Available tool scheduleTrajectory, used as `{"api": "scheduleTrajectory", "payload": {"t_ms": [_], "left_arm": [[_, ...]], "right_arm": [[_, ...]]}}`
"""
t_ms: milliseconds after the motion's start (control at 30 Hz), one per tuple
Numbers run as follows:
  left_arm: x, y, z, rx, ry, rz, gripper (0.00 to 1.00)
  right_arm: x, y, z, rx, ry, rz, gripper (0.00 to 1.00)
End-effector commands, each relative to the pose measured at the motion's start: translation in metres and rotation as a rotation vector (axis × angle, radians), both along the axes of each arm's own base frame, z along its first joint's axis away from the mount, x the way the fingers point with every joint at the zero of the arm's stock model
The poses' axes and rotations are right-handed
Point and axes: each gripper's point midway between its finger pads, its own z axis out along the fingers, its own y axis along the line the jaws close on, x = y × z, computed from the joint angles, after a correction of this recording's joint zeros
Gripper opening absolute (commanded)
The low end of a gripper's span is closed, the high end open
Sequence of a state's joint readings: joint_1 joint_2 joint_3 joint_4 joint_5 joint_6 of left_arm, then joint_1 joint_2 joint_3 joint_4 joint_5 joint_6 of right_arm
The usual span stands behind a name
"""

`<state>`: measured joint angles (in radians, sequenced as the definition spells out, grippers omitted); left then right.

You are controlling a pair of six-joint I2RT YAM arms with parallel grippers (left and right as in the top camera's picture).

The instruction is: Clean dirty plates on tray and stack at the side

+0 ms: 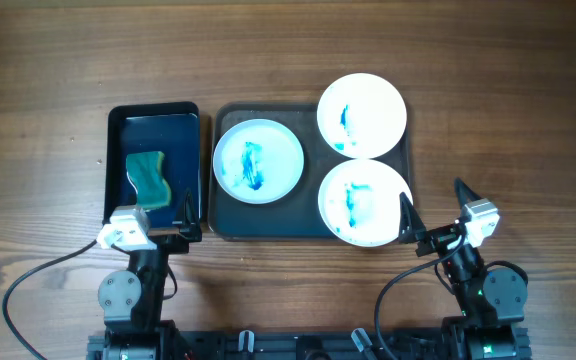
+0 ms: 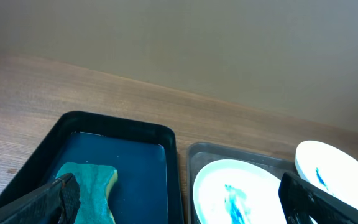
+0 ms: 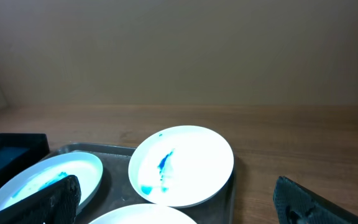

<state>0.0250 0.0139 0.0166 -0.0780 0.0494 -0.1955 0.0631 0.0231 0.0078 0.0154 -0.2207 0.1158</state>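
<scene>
Three white plates smeared with blue lie on the dark tray [image 1: 308,212]: one on its left [image 1: 258,160], one at the far right [image 1: 361,115], overhanging the rim, and one at the near right [image 1: 364,202]. My left gripper [image 1: 156,222] is open and empty at the near end of the black tub, left of the tray. My right gripper [image 1: 435,205] is open and empty just right of the near right plate. The left wrist view shows the left plate [image 2: 229,193] between its fingers [image 2: 182,205]. The right wrist view shows the far plate [image 3: 182,165] ahead of its fingers [image 3: 179,205].
A narrow black tub [image 1: 154,125] stands left of the tray and holds a green sponge [image 1: 148,178], also seen in the left wrist view [image 2: 92,180]. Bare wooden table [image 1: 508,120] lies right of the tray and beyond it. Cables run along the near edge.
</scene>
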Motion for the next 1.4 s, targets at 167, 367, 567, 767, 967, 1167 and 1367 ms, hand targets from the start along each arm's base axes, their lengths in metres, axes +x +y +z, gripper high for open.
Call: {"api": "scheduleTrajectory", "payload": {"t_ms": [167, 367, 567, 767, 967, 1167, 1367], "left_arm": [[0.0005, 0.0021, -0.0044, 0.010, 0.007, 0.014, 1.00], [0.0005, 0.0021, -0.0044, 0.010, 0.007, 0.014, 1.00], [0.0005, 0.0021, -0.0044, 0.010, 0.007, 0.014, 1.00], [0.0005, 0.0020, -0.0044, 0.010, 0.007, 0.013, 1.00], [0.0005, 0.0020, -0.0044, 0.010, 0.007, 0.013, 1.00], [0.0005, 0.0022, -0.0044, 0.010, 0.007, 0.015, 1.00], [0.0005, 0.0022, -0.0044, 0.010, 0.007, 0.014, 1.00]], "right_arm": [[0.0000, 0.0010, -0.0009, 0.015, 0.006, 0.003, 1.00], [0.0000, 0.0010, -0.0009, 0.015, 0.006, 0.003, 1.00], [0.0000, 0.0010, -0.0009, 0.015, 0.006, 0.003, 1.00], [0.0000, 0.0010, -0.0009, 0.015, 0.006, 0.003, 1.00], [0.0000, 0.0010, -0.0009, 0.015, 0.006, 0.003, 1.00], [0.0000, 0.0010, -0.0009, 0.015, 0.006, 0.003, 1.00], [0.0018, -0.0052, -0.0020, 0.014, 0.010, -0.034, 1.00]]}}
